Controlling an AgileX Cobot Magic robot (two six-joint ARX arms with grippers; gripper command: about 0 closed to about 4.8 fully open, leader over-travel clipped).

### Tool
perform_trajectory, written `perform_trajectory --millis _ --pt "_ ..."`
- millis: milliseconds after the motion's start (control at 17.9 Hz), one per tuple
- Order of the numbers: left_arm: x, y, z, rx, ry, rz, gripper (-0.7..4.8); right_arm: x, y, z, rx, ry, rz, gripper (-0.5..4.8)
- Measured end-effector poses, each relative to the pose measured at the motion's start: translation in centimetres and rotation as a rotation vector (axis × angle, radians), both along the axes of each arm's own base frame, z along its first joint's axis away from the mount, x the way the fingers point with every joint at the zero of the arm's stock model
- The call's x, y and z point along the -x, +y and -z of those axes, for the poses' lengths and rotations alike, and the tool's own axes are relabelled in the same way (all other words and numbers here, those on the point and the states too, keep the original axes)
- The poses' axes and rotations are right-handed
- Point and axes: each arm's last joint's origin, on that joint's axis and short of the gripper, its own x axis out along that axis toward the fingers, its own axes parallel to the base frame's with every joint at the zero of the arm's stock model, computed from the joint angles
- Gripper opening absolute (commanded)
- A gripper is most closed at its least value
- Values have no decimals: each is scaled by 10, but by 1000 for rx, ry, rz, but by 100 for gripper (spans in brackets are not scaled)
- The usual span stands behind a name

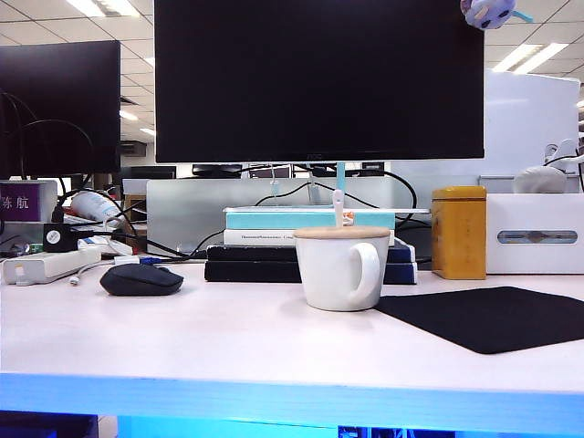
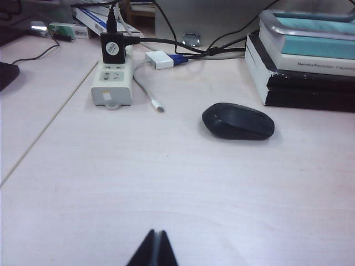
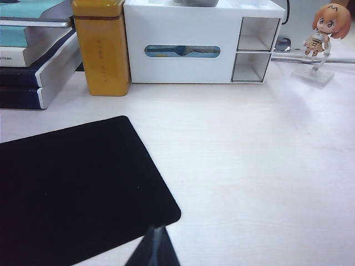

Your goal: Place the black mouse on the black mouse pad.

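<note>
Closest in, left gripper (image 2: 153,248) hangs over bare pale woodgrain desk (image 2: 166,188), dark fingers pressed together to a wedge; right gripper (image 3: 153,246) likewise pinched together, at the rounded corner of the matte, fabric-like black mouse pad (image 3: 72,188). Low-domed oval black mouse (image 2: 238,121) sits well apart, beyond the glossy white mug (image 1: 340,269), beside stacked books (image 2: 305,61)

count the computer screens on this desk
2. A large dark monitor stands centre behind the book stack; a second dark monitor is at the far left, partly cut off. More may sit outside the frame.
</note>
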Motion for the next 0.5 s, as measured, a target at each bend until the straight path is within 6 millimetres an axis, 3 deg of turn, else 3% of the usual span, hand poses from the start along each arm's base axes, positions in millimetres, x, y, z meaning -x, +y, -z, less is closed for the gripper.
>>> perform_trajectory --millis 279,390,501 --pt "1 2 -4 27 8 -72 -5 -1 3 -4 -163 -47 -64 -2" --pt "5 2 -24 52 -42 -90 -5 1 3 -14 -283 -75 -69 -3" --pt "11 3 -53 65 -132 -108 -5 8 3 -46 -357 -181 -73 -3"
